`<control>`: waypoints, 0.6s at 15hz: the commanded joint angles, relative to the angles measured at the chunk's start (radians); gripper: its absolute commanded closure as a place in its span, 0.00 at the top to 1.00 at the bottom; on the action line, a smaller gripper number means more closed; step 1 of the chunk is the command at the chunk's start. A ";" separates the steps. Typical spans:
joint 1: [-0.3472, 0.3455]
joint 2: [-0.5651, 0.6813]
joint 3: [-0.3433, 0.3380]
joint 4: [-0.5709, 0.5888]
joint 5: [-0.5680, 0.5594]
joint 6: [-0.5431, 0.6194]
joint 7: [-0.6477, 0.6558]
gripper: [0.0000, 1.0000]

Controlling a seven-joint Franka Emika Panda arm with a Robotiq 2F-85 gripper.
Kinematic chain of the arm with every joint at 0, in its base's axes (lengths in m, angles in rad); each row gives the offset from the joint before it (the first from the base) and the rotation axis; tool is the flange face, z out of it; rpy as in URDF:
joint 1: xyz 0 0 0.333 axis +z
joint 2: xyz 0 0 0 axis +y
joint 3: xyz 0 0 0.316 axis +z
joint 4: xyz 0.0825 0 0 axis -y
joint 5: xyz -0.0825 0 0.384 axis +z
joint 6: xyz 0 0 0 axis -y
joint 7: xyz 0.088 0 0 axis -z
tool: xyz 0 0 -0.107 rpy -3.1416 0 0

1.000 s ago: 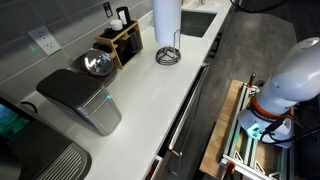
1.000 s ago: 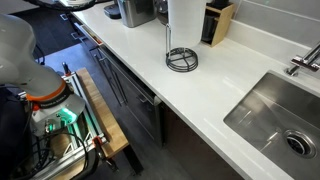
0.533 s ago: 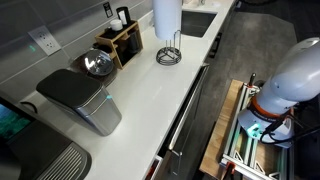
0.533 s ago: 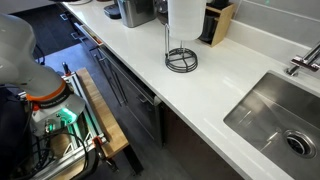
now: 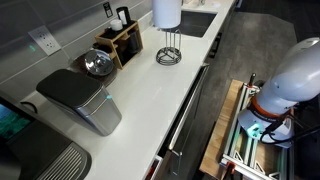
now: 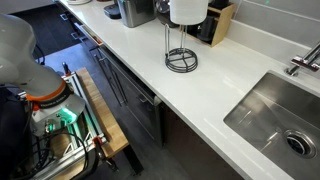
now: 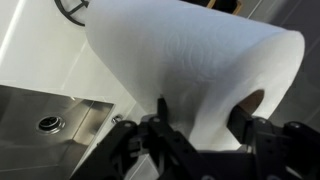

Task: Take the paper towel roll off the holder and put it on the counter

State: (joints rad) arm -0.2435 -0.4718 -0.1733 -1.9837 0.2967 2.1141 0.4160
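Note:
The paper towel roll (image 5: 166,11) is a thick white cylinder held in the air around the top of the holder (image 5: 169,51), whose thin wire rods' lower ends and round base stand bare on the white counter (image 5: 150,95). Both exterior views show this; the roll (image 6: 187,9) hangs around the holder's top. In the wrist view my gripper (image 7: 203,106) is shut on the roll (image 7: 190,60), with one finger in its hollow core and one on its outside. The holder's base (image 7: 74,10) shows at the top left. The gripper itself is out of frame in both exterior views.
A wooden box with dark bottles (image 5: 122,42) stands behind the holder, with a metal bowl (image 5: 97,63) and a grey appliance (image 5: 80,98) further along. The inset sink (image 6: 275,115) and faucet (image 6: 305,58) lie to one side. The dark floor runs below the counter's edge.
The roll has gone up along the holder's rods. More of the rods is bare now, and the roll's bottom has not yet cleared their tops.

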 commanded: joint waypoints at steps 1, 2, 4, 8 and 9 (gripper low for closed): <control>-0.001 -0.002 0.002 0.064 -0.024 -0.032 -0.008 0.34; 0.000 -0.003 0.002 0.077 -0.026 -0.038 -0.014 0.34; -0.001 -0.006 0.002 0.101 -0.039 -0.051 -0.023 0.34; 0.000 -0.014 0.000 0.138 -0.045 -0.082 -0.027 0.34; 0.003 -0.016 -0.002 0.144 -0.042 -0.088 -0.032 0.34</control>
State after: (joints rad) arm -0.2434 -0.4792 -0.1686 -1.8749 0.2739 2.0650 0.3999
